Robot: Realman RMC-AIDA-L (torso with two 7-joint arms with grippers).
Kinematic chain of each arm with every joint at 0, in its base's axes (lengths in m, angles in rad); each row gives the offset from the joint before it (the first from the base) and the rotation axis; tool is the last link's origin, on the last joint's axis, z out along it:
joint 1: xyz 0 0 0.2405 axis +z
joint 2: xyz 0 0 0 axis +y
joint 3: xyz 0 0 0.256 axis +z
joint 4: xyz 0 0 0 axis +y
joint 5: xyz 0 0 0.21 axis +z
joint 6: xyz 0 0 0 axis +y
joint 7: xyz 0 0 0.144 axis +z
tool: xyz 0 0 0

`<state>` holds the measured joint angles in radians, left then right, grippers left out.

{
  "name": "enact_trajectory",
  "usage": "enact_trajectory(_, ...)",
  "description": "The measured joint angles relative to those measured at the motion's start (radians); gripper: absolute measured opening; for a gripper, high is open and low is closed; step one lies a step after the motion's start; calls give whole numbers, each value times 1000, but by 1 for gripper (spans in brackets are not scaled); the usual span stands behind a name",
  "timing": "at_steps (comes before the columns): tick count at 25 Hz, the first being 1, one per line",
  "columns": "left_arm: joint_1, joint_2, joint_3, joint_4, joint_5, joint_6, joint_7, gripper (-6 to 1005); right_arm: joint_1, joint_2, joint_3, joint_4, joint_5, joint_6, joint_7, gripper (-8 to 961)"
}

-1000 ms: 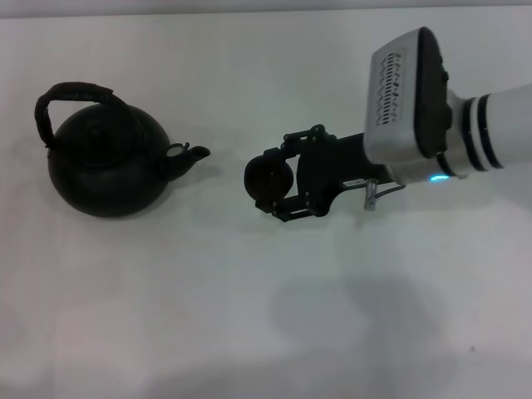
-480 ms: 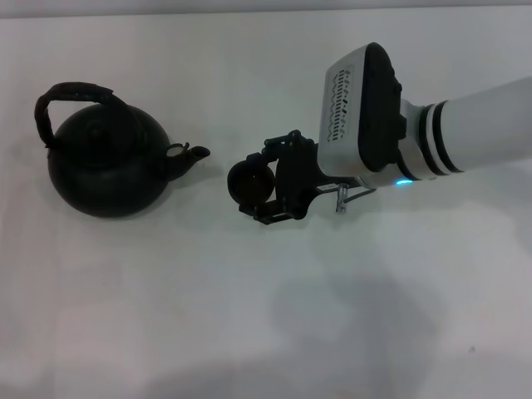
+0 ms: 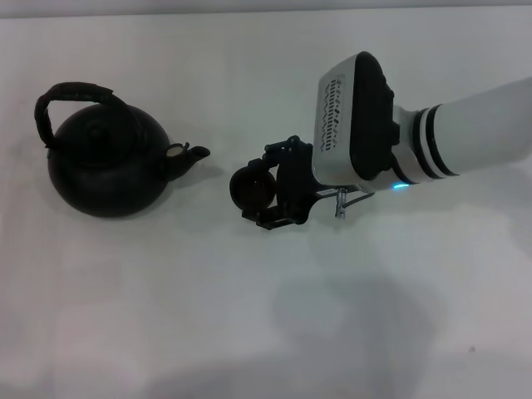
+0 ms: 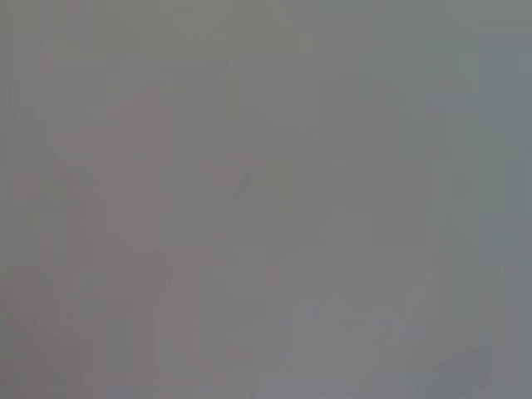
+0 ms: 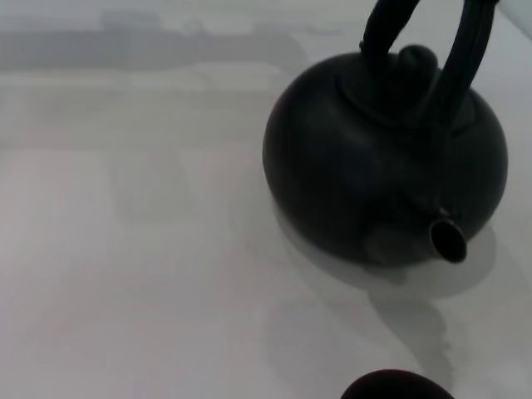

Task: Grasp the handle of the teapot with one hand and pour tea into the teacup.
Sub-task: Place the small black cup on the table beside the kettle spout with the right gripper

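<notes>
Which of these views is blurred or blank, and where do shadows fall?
Left wrist view: uniform grey blur, nothing discernible. Right wrist view: teapot fairly sharp, soft shadow beneath its spout; teacup cut off at the edge. Head view: faint arm shadow on the table.

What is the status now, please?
Right gripper jaws shut on teacup, just off the spout. Left gripper not in view. Teapot upright on table, handle untouched. Nothing between teacup and spout.

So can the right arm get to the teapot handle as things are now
Probably not yet. The right gripper is shut on the teacup, short of the spout; the handle stands free over the teapot.
</notes>
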<state>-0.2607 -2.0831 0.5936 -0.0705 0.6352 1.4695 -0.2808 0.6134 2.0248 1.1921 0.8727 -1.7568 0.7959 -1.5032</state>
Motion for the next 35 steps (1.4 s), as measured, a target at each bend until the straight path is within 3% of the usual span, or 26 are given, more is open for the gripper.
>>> enact_trajectory(9, 1, 0, 0, 0, 0, 0, 0, 612, 12, 1, -60, -23, -1, -61, 0, 721)
enact_trajectory(35, 2, -2, 0, 0, 24, 0, 0, 611, 5, -2, -61, -38, -1, -61, 0, 721)
